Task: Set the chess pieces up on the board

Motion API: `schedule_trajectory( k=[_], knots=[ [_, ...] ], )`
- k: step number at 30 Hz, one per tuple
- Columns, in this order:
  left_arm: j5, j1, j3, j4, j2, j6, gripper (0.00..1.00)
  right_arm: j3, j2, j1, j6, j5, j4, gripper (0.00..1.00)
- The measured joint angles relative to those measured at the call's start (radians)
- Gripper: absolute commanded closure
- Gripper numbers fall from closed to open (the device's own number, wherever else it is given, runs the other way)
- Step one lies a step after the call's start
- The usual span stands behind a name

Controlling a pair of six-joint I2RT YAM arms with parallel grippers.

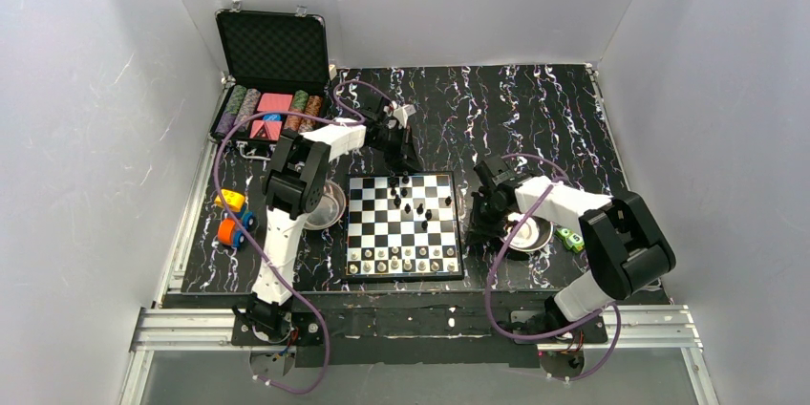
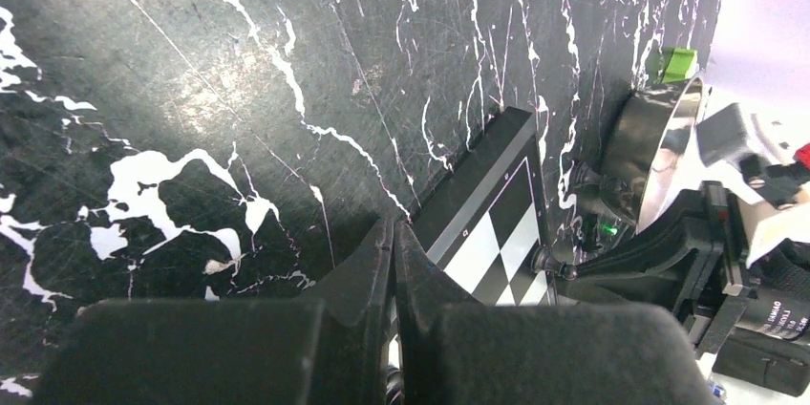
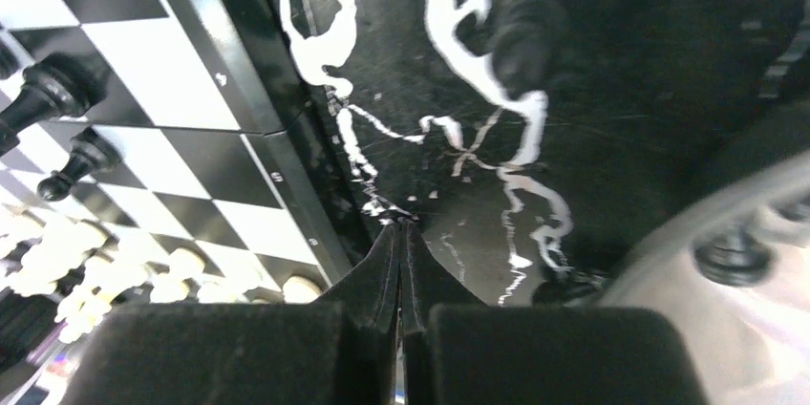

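Black left fingers (image 2: 394,238) pressed tip to tip, nothing visible between them, low over the marbled bench (image 2: 191,90) just off the far rim of the board (image 2: 497,200). Same for right fingers (image 3: 401,238): closed tight, empty, over bench between board and steel bowl (image 1: 531,234). Black chess pieces (image 1: 411,197) scattered on the board's far half. Pale pieces (image 1: 401,259) ranked along its two near rows. Poker case (image 1: 272,80) far left.
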Motion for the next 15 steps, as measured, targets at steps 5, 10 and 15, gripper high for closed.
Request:
schedule_trajectory(
  k=[5, 10, 15],
  knots=[
    [-0.035, 0.002, 0.03, -0.043, 0.003, -0.003, 1.0, 0.018, -0.039, 0.002, 0.003, 0.122, -0.04, 0.99],
    [-0.121, 0.018, 0.077, -0.082, 0.003, -0.008, 1.0, 0.096, -0.078, 0.0, 0.005, 0.222, -0.081, 0.99],
    [-0.212, 0.049, 0.127, -0.1, 0.003, -0.018, 1.0, 0.175, -0.113, -0.005, 0.005, 0.27, -0.092, 0.99]
  ],
)
